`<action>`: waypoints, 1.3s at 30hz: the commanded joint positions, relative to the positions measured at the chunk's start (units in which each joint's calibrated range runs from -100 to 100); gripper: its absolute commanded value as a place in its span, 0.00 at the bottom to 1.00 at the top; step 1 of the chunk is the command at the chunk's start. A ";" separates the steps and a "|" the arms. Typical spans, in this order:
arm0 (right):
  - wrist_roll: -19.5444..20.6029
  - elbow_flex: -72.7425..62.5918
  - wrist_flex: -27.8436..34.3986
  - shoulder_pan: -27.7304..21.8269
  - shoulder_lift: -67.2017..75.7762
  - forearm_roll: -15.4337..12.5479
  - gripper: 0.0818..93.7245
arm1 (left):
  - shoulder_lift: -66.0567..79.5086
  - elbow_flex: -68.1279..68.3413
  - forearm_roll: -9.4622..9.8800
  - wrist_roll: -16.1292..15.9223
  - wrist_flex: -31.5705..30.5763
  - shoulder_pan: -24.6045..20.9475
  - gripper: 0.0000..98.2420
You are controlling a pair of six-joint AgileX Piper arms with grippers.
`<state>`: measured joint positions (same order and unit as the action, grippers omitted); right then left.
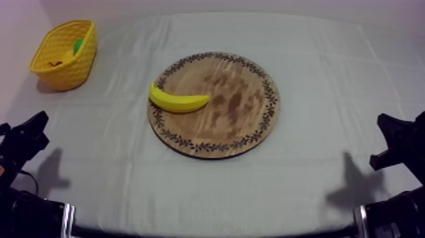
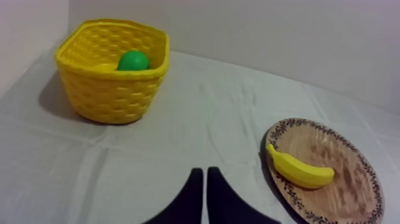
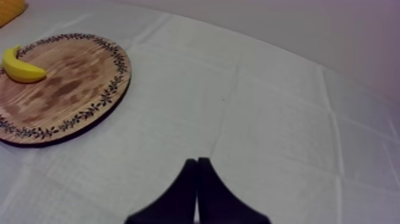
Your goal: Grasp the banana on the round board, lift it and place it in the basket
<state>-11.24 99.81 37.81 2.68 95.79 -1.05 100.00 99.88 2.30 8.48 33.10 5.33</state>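
Note:
A yellow banana (image 1: pixel 177 100) lies on the left rim of the round wooden board (image 1: pixel 234 107) in the middle of the table. The yellow basket (image 1: pixel 65 54) stands at the far left and holds a green fruit (image 2: pixel 132 60). My left gripper (image 1: pixel 28 130) hovers at the left edge, shut on nothing, its fingers (image 2: pixel 202 184) together as a narrow wedge over bare cloth. The banana (image 2: pixel 299 170) and board (image 2: pixel 339 179) lie off to one side of them. My right gripper (image 1: pixel 395 136) hovers at the right, shut too, its fingers (image 3: pixel 197 179) together, far from the banana (image 3: pixel 21 67).
Inside the basket, beside the green fruit, something small and reddish (image 1: pixel 55 62) shows. Wrinkled grey-white cloth (image 1: pixel 316 183) covers the table, open between board and basket and to the right of the board (image 3: pixel 65 89). A pale wall runs behind the table.

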 commanded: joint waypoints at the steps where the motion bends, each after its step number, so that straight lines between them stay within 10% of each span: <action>1: -0.02 -0.03 0.01 0.00 -0.03 0.00 0.00 | 0.00 0.00 0.02 0.01 0.04 -0.01 0.00; 39: -0.02 -0.03 0.01 0.00 -0.03 0.00 0.00 | 0.00 0.00 0.02 0.38 0.04 -0.34 0.00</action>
<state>-11.24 99.81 37.85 2.68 95.79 -1.05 100.00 99.88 2.30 8.80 33.10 5.06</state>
